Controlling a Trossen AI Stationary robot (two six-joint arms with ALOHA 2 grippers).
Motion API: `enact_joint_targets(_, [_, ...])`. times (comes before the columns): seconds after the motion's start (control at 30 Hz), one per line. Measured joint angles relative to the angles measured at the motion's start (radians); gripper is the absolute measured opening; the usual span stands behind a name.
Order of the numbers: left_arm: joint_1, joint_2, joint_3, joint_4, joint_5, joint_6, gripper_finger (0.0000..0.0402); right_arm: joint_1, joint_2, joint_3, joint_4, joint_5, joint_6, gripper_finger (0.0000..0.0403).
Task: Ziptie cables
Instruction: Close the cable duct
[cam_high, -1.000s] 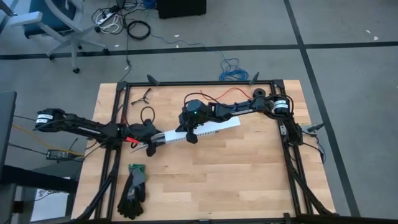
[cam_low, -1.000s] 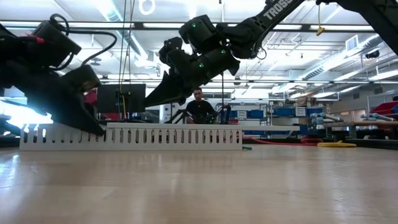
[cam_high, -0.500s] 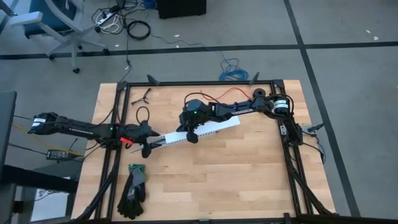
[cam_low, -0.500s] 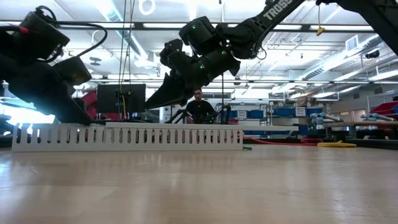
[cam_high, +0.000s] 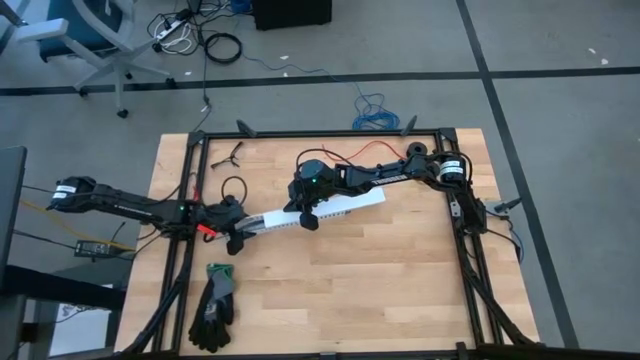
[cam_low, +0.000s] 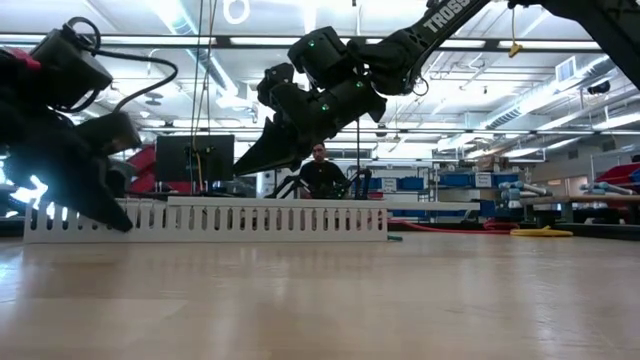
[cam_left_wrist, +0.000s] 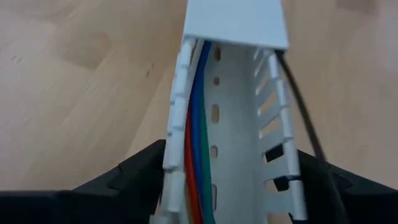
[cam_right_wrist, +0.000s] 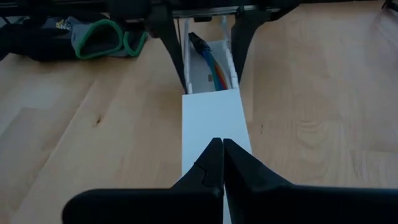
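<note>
Cables (cam_left_wrist: 194, 124) lie inside the white channel (cam_high: 335, 207), running along its length. Left claw (cam_high: 240, 228) straddles the channel's open end, released, one finger (cam_left_wrist: 124, 177) outside each wall, so it is the nearer arm. Right claw (cam_right_wrist: 222, 163), clenched on nothing, sits over the channel's lid (cam_right_wrist: 211, 121) farther along.

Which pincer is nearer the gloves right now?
Left. The left pincer straddles the channel's open end, just above the gloves; the right pincer sits farther along the channel.
</note>
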Motion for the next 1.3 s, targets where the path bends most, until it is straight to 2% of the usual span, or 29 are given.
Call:
enact_joint_targets(0.33, [0.000, 0.057, 0.000, 0.033, -0.084, 0.000, 0.0284, 0.002, 0.000, 0.000, -0.004, -0.021, 0.000, 0.0000])
enact_joint_targets(0.5, [0.002, 0.089, -0.001, 0.122, -0.094, -0.001, 0.0283, -0.003, -0.038, 0.000, -0.106, -0.012, -0.035, 0.0000])
enact_joint_targets(0.73, [0.003, 0.222, 0.000, 0.265, -0.103, 0.007, 0.0268, -0.026, -0.203, -0.043, -0.287, 0.169, -0.135, 0.0000])
enact_joint_targets(0.9, [0.005, 0.349, 0.003, 0.441, -0.105, 0.054, 0.0263, -0.055, -0.418, -0.236, -0.328, 0.305, -0.131, 0.0000])
enact_joint_targets(1.0, [0.024, 0.426, 0.056, 0.460, -0.102, 0.100, 0.0263, -0.075, -0.570, -0.389, -0.315, 0.367, -0.073, 0.0000])
enact_joint_targets(1.13, [0.069, 0.543, 0.156, 0.464, -0.101, 0.188, 0.0262, -0.085, -0.755, -0.583, -0.274, 0.375, 0.029, 0.0000])
enact_joint_targets(1.3, [0.135, 0.715, 0.311, 0.466, -0.048, 0.279, 0.0262, -0.075, -0.905, -0.758, -0.217, 0.377, 0.154, 0.0000])
